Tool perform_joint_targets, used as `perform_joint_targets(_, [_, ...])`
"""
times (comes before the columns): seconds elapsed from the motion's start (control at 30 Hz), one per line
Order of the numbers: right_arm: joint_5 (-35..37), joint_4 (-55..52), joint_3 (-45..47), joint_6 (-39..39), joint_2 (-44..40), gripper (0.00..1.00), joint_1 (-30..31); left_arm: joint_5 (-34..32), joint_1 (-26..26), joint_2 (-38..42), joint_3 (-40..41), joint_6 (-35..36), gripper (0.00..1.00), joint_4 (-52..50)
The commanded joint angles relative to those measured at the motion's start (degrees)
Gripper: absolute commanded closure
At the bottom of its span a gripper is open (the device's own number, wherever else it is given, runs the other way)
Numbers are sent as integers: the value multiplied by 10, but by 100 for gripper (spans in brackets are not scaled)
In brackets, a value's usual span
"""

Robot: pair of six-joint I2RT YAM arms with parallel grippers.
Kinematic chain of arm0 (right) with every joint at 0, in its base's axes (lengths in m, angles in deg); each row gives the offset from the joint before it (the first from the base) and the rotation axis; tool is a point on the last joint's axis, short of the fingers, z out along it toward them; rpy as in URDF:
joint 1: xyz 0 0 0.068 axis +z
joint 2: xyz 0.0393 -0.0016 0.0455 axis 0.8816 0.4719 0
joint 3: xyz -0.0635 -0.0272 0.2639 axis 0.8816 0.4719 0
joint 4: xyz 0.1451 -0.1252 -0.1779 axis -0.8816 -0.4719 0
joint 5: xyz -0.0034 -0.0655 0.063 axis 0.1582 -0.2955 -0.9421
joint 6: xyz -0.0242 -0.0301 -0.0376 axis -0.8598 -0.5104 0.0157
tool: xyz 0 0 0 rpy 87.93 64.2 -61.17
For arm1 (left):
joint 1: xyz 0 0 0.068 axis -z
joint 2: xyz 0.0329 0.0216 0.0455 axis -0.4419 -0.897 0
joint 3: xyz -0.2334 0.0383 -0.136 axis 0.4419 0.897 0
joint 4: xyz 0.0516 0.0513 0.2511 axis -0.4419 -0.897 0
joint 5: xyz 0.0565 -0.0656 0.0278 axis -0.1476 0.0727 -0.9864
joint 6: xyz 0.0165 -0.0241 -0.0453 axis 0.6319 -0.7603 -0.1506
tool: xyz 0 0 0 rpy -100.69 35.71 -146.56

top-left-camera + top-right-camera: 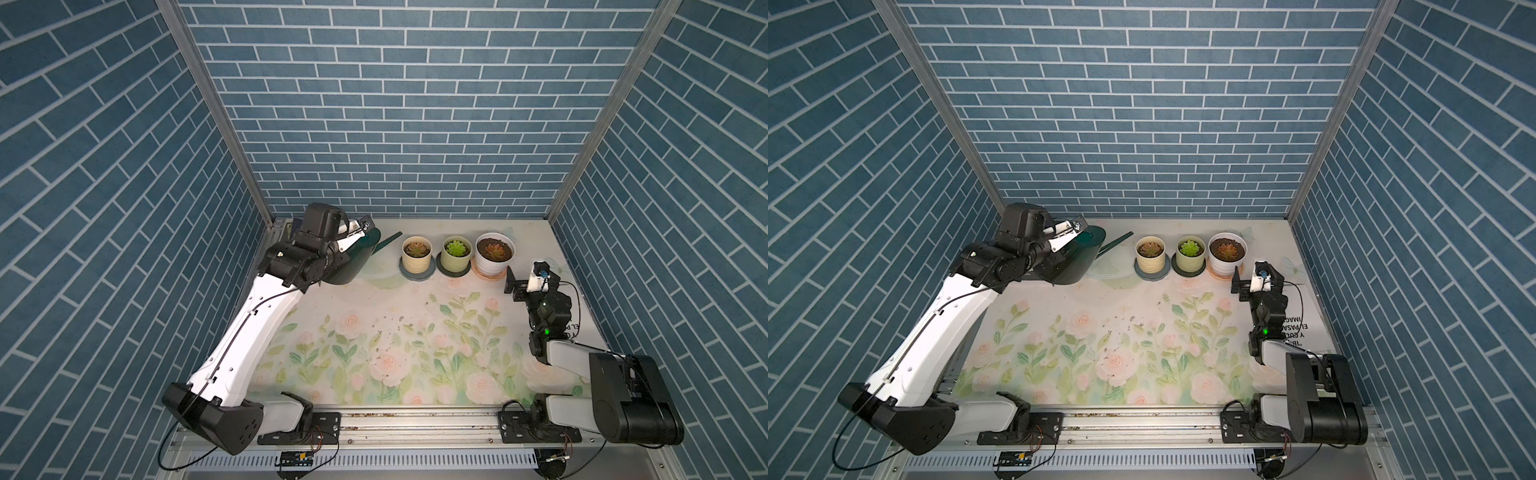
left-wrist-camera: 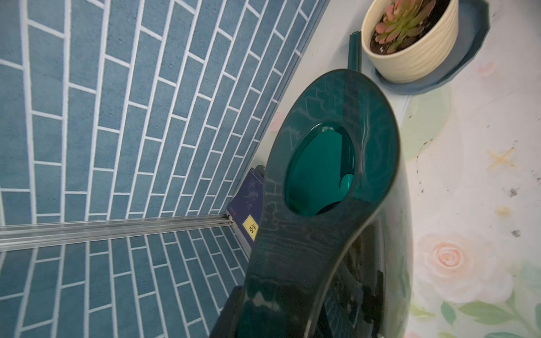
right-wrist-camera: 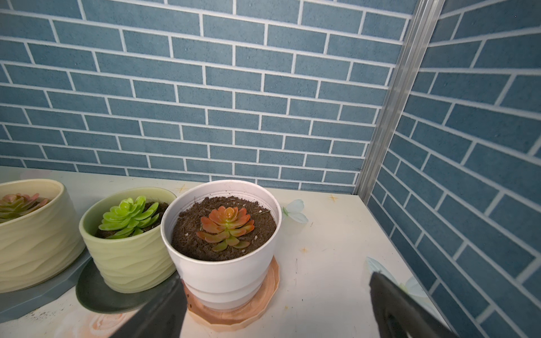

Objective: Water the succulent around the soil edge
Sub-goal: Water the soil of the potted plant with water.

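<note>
While a top view has my left gripper (image 1: 361, 232) clamped on the watering can (image 1: 353, 262) centre-left, left wrist puts its spout (image 2: 354, 49) by the succulent (image 2: 401, 23) upper right, right wrist shows right gripper (image 3: 278, 307) gaping, so overtilting could drench it outright.

The left arm (image 1: 245, 332) stretches far out from its base toward the back left corner, with the wrist bent over to the right. The left gripper (image 1: 360, 231) has its jaws closed on the handle of the watering can (image 1: 353, 264). The right arm (image 1: 623, 399) is folded low, its forearm pointing toward the back. The right gripper (image 1: 524, 275) has its jaws wide apart and holds nothing.
</note>
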Motion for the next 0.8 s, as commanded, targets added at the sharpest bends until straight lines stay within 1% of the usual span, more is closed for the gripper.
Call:
perform_joint_targets(0.0, [5,23,6,-13,1,1,-2,-62,13,-21,-22,44,100,29])
perform_joint_targets(0.1, [7,24,7,-13,2,1,-1,-45,23,-40,-58,47,100,28])
perform_joint_targets(0.23, [9,23,7,-13,2,1,-1,-10,31,-53,-80,47,100,20])
perform_joint_targets(0.4, [9,22,6,-13,2,1,-1,-13,32,-49,-73,52,100,28])
perform_joint_targets(0.57, [8,22,6,-12,3,1,-2,-12,31,-70,-57,59,100,55])
perform_joint_targets(0.67, [5,23,7,-11,2,0,-1,-12,29,-89,-64,65,100,74])
perform_joint_targets(0.77, [2,24,8,-11,-1,1,-1,7,27,-97,-77,68,100,90])
